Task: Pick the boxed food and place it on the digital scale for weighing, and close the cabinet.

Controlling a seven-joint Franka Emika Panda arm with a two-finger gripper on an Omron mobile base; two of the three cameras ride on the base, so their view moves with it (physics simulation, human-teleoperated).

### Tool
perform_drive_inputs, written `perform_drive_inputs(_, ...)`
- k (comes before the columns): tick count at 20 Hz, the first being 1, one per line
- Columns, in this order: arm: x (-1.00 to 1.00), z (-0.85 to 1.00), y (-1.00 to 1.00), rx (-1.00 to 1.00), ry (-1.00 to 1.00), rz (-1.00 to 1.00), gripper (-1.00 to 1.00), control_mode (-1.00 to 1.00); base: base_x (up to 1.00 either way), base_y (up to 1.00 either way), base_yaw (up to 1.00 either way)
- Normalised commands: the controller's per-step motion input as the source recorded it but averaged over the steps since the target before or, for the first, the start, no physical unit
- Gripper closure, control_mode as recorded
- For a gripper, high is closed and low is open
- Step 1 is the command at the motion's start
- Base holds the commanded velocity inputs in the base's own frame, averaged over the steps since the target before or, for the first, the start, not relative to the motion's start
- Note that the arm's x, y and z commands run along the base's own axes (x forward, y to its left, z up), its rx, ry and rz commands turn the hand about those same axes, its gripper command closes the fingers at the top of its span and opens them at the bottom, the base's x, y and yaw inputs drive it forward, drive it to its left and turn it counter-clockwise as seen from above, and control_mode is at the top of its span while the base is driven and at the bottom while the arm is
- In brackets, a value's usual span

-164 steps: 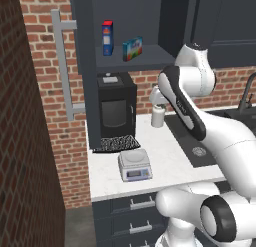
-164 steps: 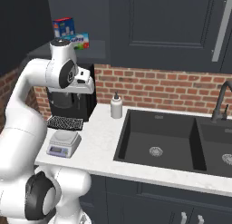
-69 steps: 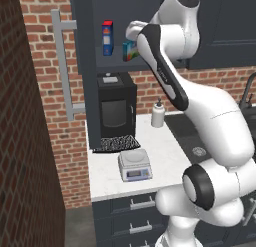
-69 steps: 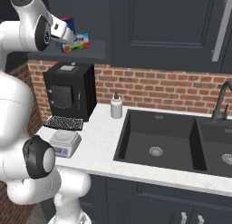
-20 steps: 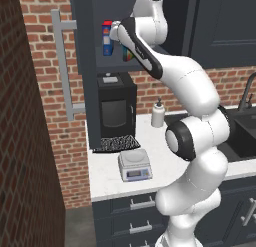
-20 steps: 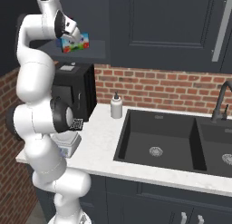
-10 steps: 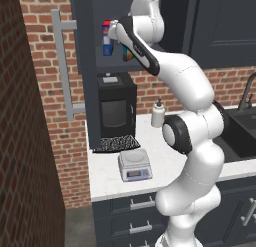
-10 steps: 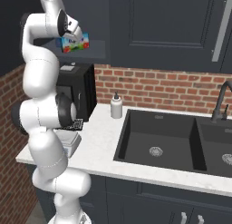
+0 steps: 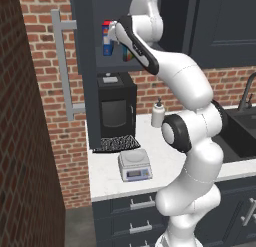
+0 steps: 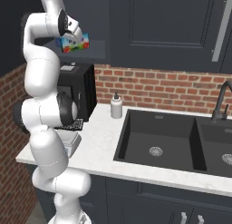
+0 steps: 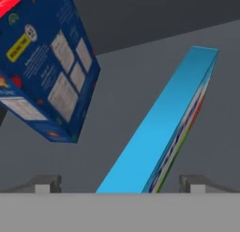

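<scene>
Reaching into the open cabinet, the gripper holds its jaws wide on both sides of the boxed food, whose thin edge runs at a slant on the shelf.

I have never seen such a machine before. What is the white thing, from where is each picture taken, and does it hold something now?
The white thing is a robot arm on a driving base, in a simulated kitchen. Two pictures come from cameras on the base, behind the arm to its left and to its right. The third comes from a camera on the hand, looking along the gripper.

The arm reaches up into the open cabinet. On the shelf stand a tall red-and-blue box and the light-blue boxed food. In the hand view the boxed food lies between the two open fingertips, but they have not closed on it, so nothing is held.

On the counter are a black coffee machine, the digital scale and a small white bottle. A sink is to the right.
</scene>
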Motion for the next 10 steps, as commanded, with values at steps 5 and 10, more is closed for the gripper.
perform_drive_inputs(5, 0.0, -0.47, 0.04, 0.0, 0.0, 0.0, -1.0, -1.0, 0.0, 0.0, 0.0)
perform_drive_inputs(10, 0.0, -0.41, 0.01, 0.0, 0.0, 0.0, -1.0, -1.0, 0.0, 0.0, 0.0)
